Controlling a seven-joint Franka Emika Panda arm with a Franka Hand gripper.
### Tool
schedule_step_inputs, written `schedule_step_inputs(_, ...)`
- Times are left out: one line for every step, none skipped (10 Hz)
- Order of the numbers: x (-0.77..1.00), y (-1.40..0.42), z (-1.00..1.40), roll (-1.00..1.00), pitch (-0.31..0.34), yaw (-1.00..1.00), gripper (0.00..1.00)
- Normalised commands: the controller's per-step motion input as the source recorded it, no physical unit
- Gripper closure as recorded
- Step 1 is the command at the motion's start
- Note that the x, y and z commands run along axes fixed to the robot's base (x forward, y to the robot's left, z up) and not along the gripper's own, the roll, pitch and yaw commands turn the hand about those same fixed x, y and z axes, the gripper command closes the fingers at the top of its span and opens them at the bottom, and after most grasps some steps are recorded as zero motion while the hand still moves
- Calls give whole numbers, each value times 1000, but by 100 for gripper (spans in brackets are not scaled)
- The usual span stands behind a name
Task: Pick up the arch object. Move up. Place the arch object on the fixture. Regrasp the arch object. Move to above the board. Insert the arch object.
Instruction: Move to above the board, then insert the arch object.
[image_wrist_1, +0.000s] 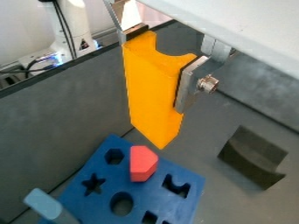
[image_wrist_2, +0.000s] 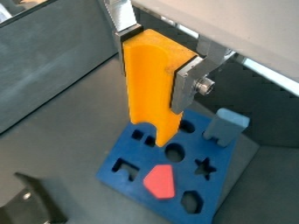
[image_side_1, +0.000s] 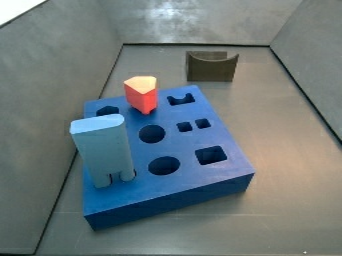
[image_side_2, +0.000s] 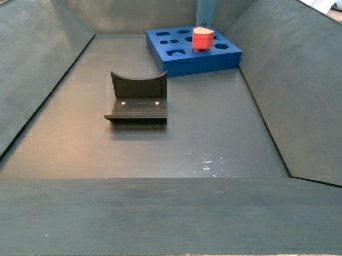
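- Jaws of the gripper (image_wrist_1: 158, 66) are clamped on the arch object (image_wrist_1: 152, 92); the flat silver fingers (image_wrist_1: 191, 85) press its two sides, as both wrist views show.
- In both wrist views the arch object (image_wrist_2: 152, 83) is a smooth, matte yellow-orange oblong block hanging lengthwise below the gripper (image_wrist_2: 155, 54), its lower end in the air above the board (image_wrist_1: 100, 166).
- The board (image_side_1: 167, 165) is a thick blue square slab with sharp corners; its top carries round, square, star-like and notched holes.
- Two holes are filled: a red peg (image_side_1: 142, 93) stands near the board's far left part, and a tall light-blue block (image_side_1: 103, 148) stands upright at its near left corner.
- The remaining holes are open; a round one (image_side_1: 151, 132) lies near the middle of the board.
- The fixture (image_side_2: 135, 98) is a dark olive-grey block with a U-shaped recess in its top, on a flat base plate, standing on the floor well apart from the board (image_side_2: 194, 52).
- Dull grey sloping walls (image_side_2: 47, 80) enclose the flat, slightly glossy floor (image_side_2: 201, 140).
- Neither side view shows the gripper or the arch object.
- Bare floor lies between board and fixture (image_side_1: 211, 65), and around the fixture on all sides.
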Motion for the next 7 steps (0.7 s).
schedule_step_inputs(-52, -26, 9, -262, -21, -35, 100)
schedule_step_inputs(0, 0, -83, 0, 0, 0, 100)
schedule_step_inputs(0, 0, 0, -24, 0, 0, 100)
schedule_step_inputs(0, 0, 0, -6, 0, 0, 100)
schedule_step_inputs(0, 46, -180, -121, -81, 366, 100)
schedule_step_inputs(254, 89, -317, -190, -20, 631, 100)
schedule_step_inputs(257, 40, -360, -174, -53, 691, 100)
